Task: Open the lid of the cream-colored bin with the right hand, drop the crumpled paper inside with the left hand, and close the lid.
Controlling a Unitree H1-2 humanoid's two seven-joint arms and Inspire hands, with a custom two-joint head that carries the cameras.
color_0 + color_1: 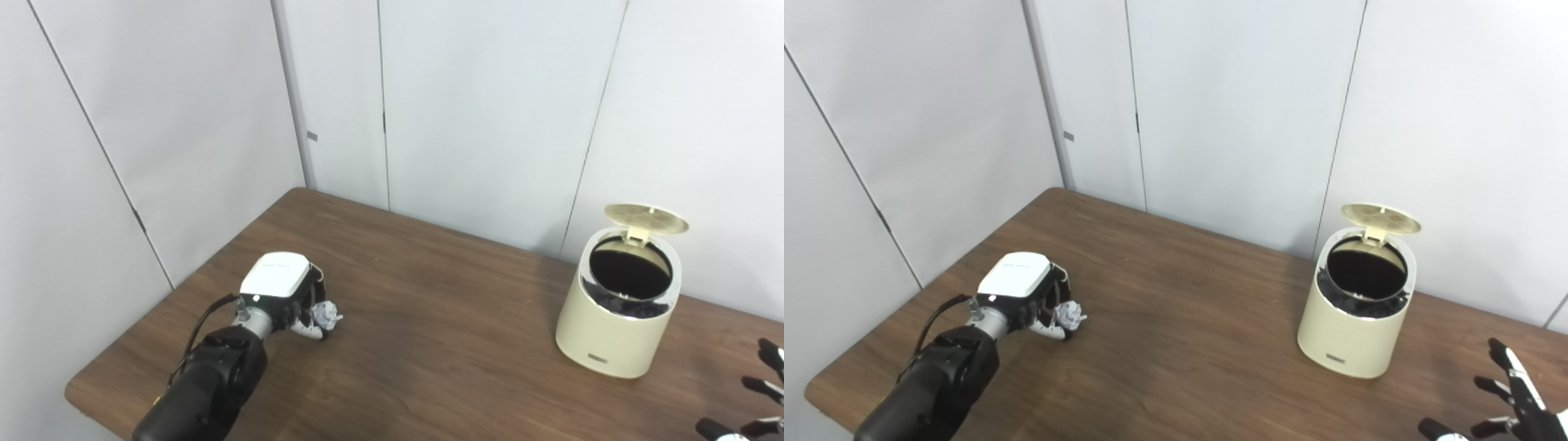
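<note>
Right eye view: bin (1350, 343) open, black-lined.

A: What is the table (429, 343) made of?
B: It looks like dark brown wood or wood-look laminate, smooth with a fine grain and a soft sheen.
A: And the bin (1350, 334)?
B: Cream plastic by the look of it, smooth and matt. Its top ring shines like polished metal, and a crinkled black liner shows inside. The lid (1381, 218) is the same cream plastic, ribbed on its underside.
A: The paper (1069, 315)?
B: White paper, crumpled and rough.
A: The hands?
B: The left hand (294, 294) has a glossy white hard shell over black parts; the arm behind is matt black. The right hand (1513, 398) has black fingers with white panels, seemingly plastic.
A: The walls (490, 110)?
B: Pale, smooth, matt panels.
</note>
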